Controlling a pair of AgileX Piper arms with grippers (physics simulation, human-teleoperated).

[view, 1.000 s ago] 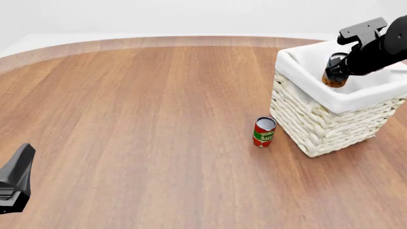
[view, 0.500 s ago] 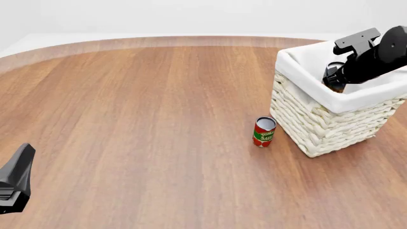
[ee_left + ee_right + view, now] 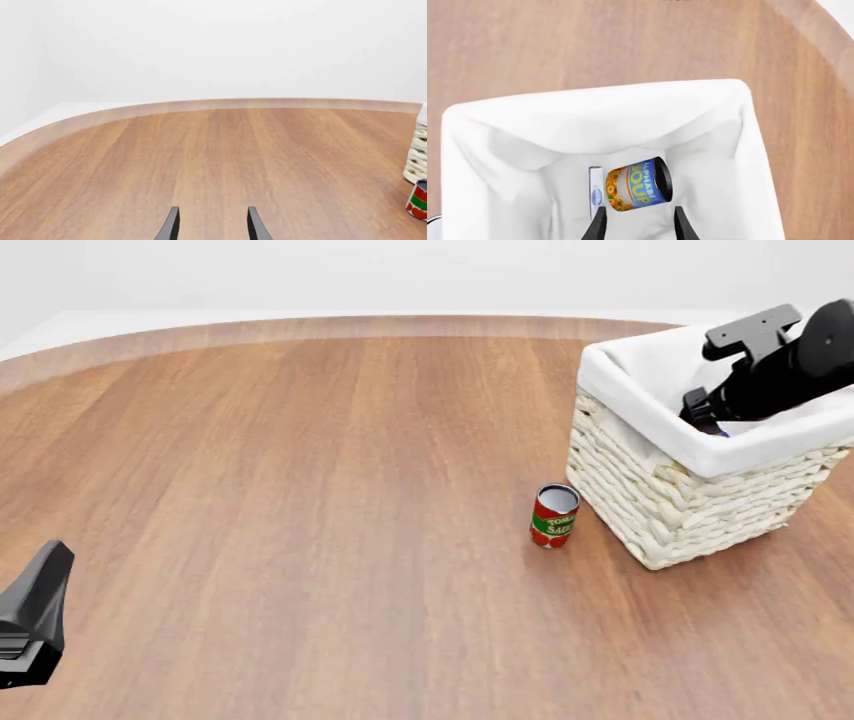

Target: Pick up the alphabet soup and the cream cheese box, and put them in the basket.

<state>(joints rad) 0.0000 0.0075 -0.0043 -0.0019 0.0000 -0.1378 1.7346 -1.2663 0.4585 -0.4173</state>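
Observation:
The alphabet soup (image 3: 635,185) lies on its side on the white lining inside the basket (image 3: 654,500), its blue and orange label showing. Beside it the cream cheese box (image 3: 595,192) stands on its thin edge. My right gripper (image 3: 639,222) hangs just above them, open, with the can beyond its fingertips and nothing between the fingers. In the front view the right gripper (image 3: 702,410) dips below the basket's rim, and the can is hidden there, but a bit of the blue box shows beside the fingers. My left gripper (image 3: 212,226) is open and empty at the table's near left, seen in the front view as the left gripper (image 3: 51,565).
A red and green tomato sauce can (image 3: 554,516) stands upright on the table just left of the basket's front corner; the left wrist view catches the same can (image 3: 419,200) at its edge. The basket rim (image 3: 594,107) surrounds the right gripper.
The right gripper went down into the basket with the soup can and let it go. The can now lies on the lining. The left arm has not moved.

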